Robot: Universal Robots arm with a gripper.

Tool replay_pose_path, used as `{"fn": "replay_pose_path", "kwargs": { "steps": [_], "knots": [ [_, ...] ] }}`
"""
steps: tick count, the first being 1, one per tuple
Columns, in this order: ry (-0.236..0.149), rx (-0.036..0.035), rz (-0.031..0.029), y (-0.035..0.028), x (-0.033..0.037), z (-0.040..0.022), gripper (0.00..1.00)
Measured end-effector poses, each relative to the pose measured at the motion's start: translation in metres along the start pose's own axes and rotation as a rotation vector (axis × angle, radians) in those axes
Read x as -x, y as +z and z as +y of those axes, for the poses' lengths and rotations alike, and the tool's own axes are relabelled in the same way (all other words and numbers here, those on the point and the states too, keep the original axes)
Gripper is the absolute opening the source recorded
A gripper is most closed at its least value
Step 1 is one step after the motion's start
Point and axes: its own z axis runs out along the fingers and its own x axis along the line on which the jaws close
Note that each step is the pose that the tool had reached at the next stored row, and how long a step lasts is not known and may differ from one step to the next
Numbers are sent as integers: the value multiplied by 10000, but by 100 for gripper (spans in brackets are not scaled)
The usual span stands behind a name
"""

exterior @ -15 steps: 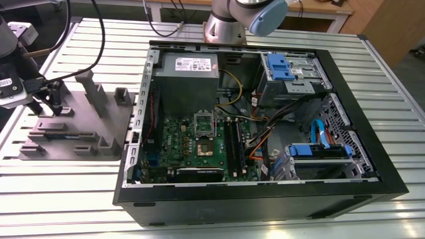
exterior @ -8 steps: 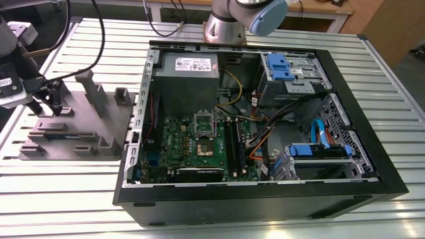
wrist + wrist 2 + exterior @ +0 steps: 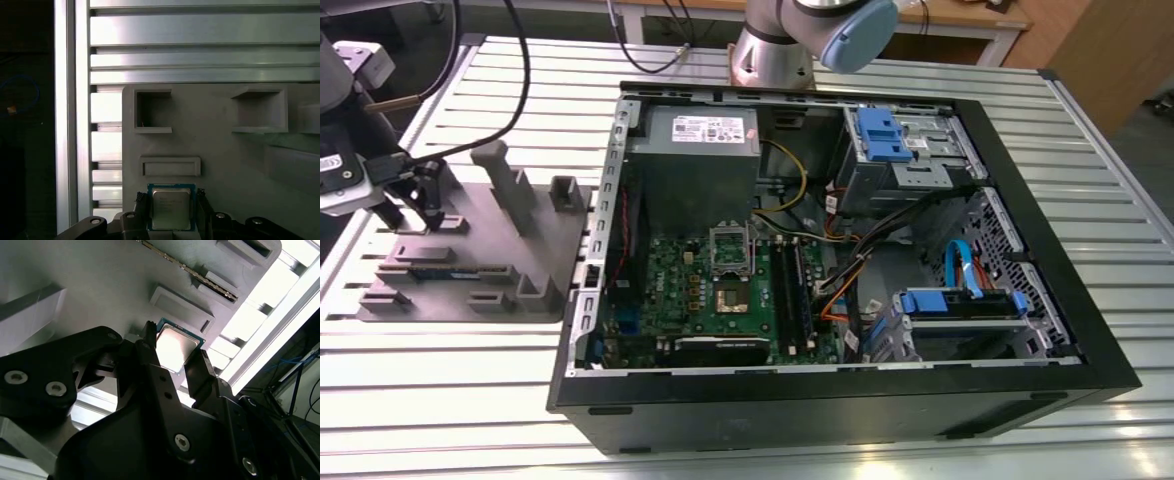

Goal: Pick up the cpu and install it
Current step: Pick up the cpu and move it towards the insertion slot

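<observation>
The cpu [image 3: 171, 209] is a small square chip with a silvery top and a thin green edge. It sits between my two black fingers [image 3: 141, 199] in both wrist views, just over the grey fixture tray [image 3: 225, 150]. My gripper [image 3: 176, 351] looks shut on the cpu [image 3: 175, 346], a finger pressed against each of two opposite edges. I cannot tell whether the chip rests on the tray or hangs just above it. In the exterior view my gripper [image 3: 411, 222] stands over the tray [image 3: 520, 240] at the exterior view's left, far from the open computer case [image 3: 854, 400].
Inside the case, the green motherboard carries an open processor socket [image 3: 727, 300] beside long black memory slots [image 3: 787, 285]. A silver-grey power supply box [image 3: 694, 150] lies behind it. Blue drive brackets [image 3: 961, 300] and cables fill the case's other side. Raised posts [image 3: 507, 180] stand on the tray.
</observation>
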Motion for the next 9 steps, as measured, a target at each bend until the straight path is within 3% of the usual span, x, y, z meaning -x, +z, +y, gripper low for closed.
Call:
{"fn": "replay_pose_path", "kwargs": {
  "steps": [9],
  "knots": [
    [0, 3, -3, -67, 0, 2, 47]
  ]
}}
